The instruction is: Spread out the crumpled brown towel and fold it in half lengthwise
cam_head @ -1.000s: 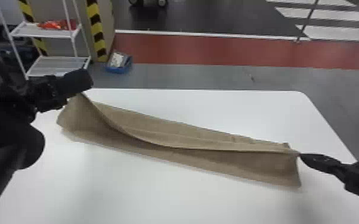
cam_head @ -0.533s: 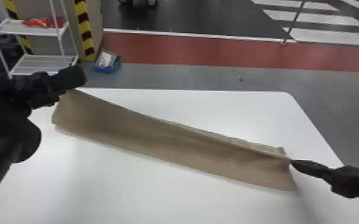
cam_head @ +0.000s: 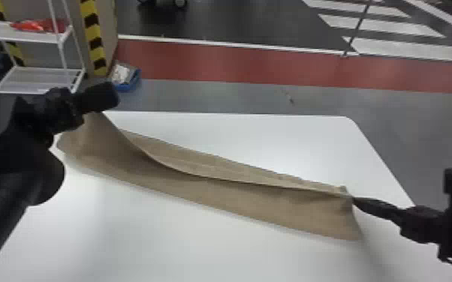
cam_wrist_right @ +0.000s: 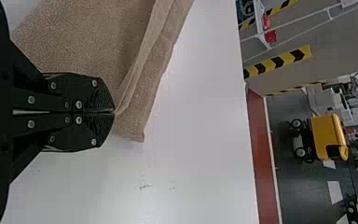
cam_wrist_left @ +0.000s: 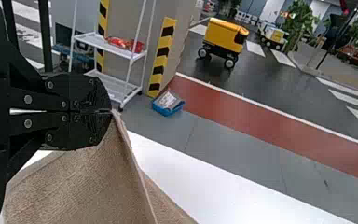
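The brown towel (cam_head: 236, 198) stretches slantwise over the white table, its upper layer lifted along one long edge above a lower layer lying flat. At its left end my left gripper (cam_head: 103, 108) holds the corner raised off the table. My right gripper (cam_head: 353, 198) pinches the corner at the right end, lower down. In the left wrist view, the closed left gripper (cam_wrist_left: 112, 111) has the towel (cam_wrist_left: 84, 182) hanging from its tips. The right wrist view has the right gripper (cam_wrist_right: 114, 112) closed on the towel's (cam_wrist_right: 93, 42) edge.
The white table (cam_head: 161, 247) extends in front of and behind the towel. Past its far edge stand a white shelf rack (cam_head: 22, 35) and a blue tray (cam_head: 125, 80) on the floor.
The head view has shifted slightly. The towel's raised edge, straight half a second ago, now sags in a curve with the far layer showing more behind it. Both grippers still hold their corners.
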